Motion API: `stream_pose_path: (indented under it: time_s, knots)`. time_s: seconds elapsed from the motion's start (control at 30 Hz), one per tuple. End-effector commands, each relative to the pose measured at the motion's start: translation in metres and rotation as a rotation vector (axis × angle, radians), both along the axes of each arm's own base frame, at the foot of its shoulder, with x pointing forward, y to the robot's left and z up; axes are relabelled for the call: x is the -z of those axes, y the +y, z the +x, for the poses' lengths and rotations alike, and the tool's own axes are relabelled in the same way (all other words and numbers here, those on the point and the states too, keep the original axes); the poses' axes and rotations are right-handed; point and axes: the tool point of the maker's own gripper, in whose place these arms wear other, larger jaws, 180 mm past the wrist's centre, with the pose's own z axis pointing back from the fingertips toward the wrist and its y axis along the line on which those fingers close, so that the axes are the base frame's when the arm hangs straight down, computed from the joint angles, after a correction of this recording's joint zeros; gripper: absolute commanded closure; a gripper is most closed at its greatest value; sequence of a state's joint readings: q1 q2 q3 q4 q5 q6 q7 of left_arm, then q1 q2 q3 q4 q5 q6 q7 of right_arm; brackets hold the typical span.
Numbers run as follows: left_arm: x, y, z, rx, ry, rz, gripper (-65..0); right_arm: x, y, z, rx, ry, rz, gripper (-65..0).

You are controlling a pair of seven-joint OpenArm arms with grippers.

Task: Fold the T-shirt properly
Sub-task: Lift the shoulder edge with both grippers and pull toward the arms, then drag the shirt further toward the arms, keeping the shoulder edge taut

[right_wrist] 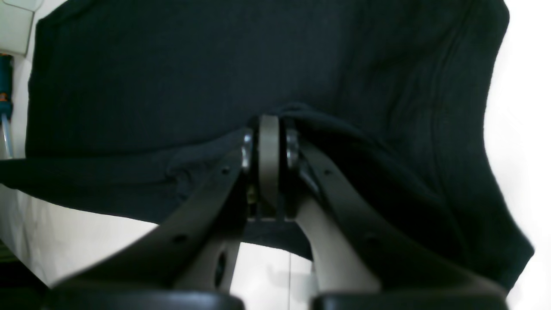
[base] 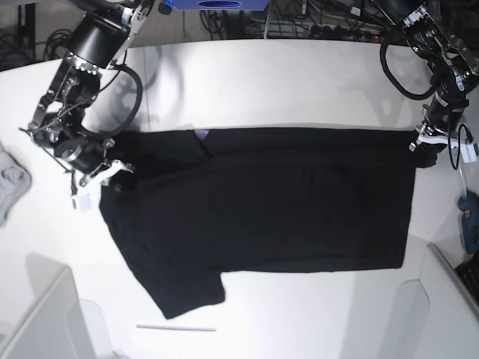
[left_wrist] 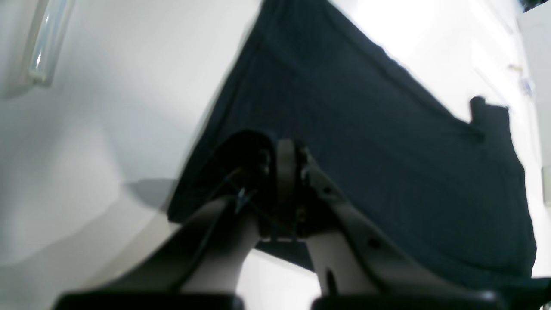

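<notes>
Evidently both pincers pinch cloth: the left gripper [base: 420, 139] and right gripper [base: 112, 173] hold the T-shirt [base: 284, 202] at opposite ends. That keeps its far edge taut, probably for folding it over.

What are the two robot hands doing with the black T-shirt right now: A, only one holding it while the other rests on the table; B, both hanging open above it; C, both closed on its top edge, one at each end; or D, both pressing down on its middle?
C: the left hand and the right hand are each shut on the T-shirt, gripping opposite ends of its top edge.
</notes>
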State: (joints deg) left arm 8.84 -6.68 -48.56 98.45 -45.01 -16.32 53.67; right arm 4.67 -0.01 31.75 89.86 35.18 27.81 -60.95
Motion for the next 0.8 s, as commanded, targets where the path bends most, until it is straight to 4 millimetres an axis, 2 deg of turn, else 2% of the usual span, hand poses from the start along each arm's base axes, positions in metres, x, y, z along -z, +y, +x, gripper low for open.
stream_pose_path:
  time_s: [0.0, 0.23, 0.4, 0.67, 0.73, 0.77]
  knots:
    - [-0.015, 0.006, 0.007, -0.003, -0.051, 0.021, 0.0, -0.019, -0.004, 0.015, 0.017, -0.077, 0.005, 0.0]
    - [-0.013, 0.006, 0.013, -0.009, -0.055, 0.002, 0.0, -0.007, -0.01, 0.017, 0.023, -0.032, -0.039, 0.0]
    - [-0.005, 0.013, 0.012, -0.016, -0.033, -0.008, 0.0, -0.007, -0.009, 0.018, 0.023, -0.033, -0.04, 0.0]
    - [-0.003, 0.014, 0.012, -0.02, -0.032, -0.011, 0.0, -0.007, -0.009, 0.018, 0.023, -0.032, -0.04, 0.0]
    - [-0.003, 0.014, 0.012, -0.02, -0.032, -0.011, -1.2, -0.007, -0.009, 0.018, 0.023, -0.033, -0.04, -8.6]
    - [-0.003, 0.014, 0.012, -0.021, -0.033, -0.01, -7.2, -0.007, -0.01, 0.018, 0.025, -0.033, -0.04, -13.5]
